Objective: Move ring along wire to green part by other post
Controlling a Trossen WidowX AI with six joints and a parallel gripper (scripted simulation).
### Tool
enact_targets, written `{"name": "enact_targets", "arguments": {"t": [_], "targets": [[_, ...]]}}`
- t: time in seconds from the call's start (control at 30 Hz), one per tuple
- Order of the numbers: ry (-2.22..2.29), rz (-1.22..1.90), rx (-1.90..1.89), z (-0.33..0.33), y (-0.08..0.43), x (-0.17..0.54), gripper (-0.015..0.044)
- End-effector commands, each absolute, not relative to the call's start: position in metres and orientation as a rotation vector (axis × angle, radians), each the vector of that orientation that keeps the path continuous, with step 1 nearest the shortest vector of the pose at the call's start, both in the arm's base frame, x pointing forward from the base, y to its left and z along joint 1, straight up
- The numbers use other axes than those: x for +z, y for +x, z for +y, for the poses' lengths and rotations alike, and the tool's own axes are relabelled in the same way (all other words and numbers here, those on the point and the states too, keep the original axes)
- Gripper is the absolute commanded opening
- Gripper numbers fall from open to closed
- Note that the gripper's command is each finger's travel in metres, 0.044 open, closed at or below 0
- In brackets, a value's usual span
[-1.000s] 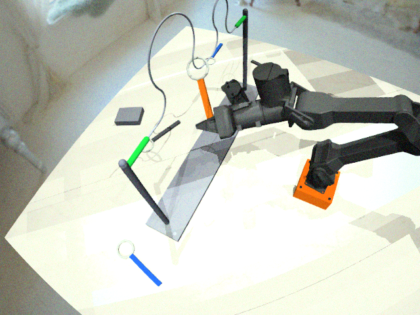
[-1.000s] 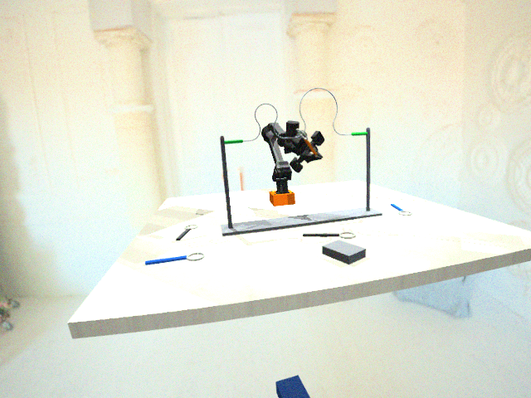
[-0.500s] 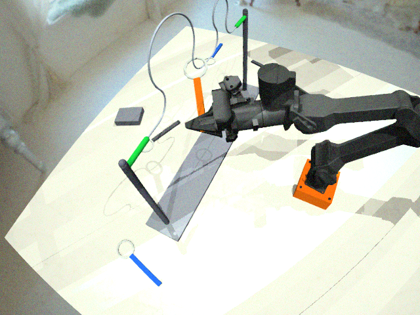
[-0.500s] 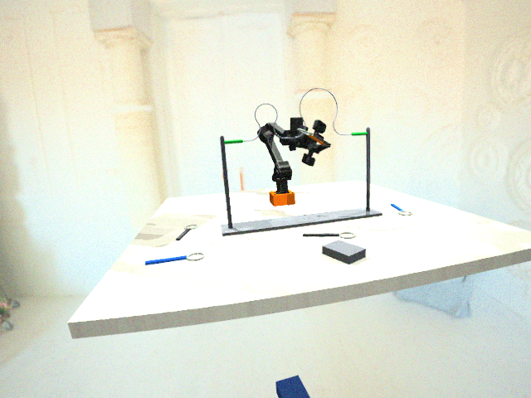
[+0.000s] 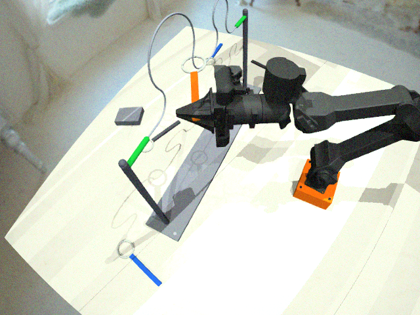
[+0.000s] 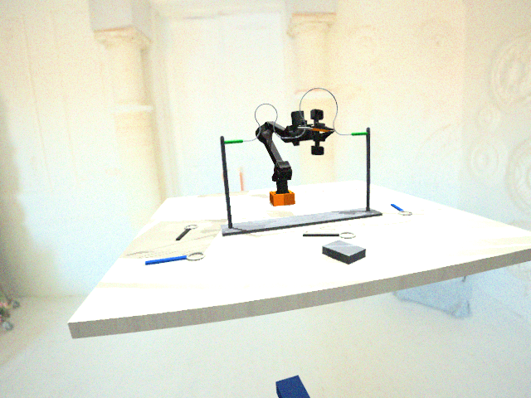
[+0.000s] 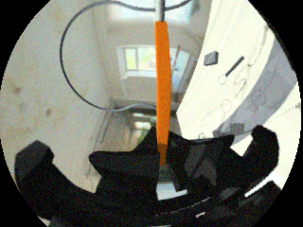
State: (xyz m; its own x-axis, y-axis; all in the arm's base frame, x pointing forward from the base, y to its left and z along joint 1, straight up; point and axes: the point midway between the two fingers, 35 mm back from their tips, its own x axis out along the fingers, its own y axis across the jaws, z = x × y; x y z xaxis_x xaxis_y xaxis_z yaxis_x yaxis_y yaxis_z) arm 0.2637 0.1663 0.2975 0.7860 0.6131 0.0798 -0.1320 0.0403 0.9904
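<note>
The ring is around the low dip of the grey wire, between its two tall loops. Whether it touches the wire I cannot tell. Its orange handle looks about level in the exterior view. My gripper is shut on the handle's far end, with fingertips near the bigger loop's lower side in the exterior view. One green part is by the near post; the other green part is by the far post.
The near post and far post stand on a grey base. A grey block, a black-handled ring and a blue-handled ring lie on the table.
</note>
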Motion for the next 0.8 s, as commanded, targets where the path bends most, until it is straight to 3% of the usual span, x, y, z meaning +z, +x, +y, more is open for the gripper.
{"name": "enact_targets", "arguments": {"t": [0.0, 0.77], "targets": [[1.516, 0.402, 0.619, 0.167, 0.263, 0.314, -0.015], [1.904, 0.344, 0.69, 0.156, 0.264, 0.377, -0.015]]}}
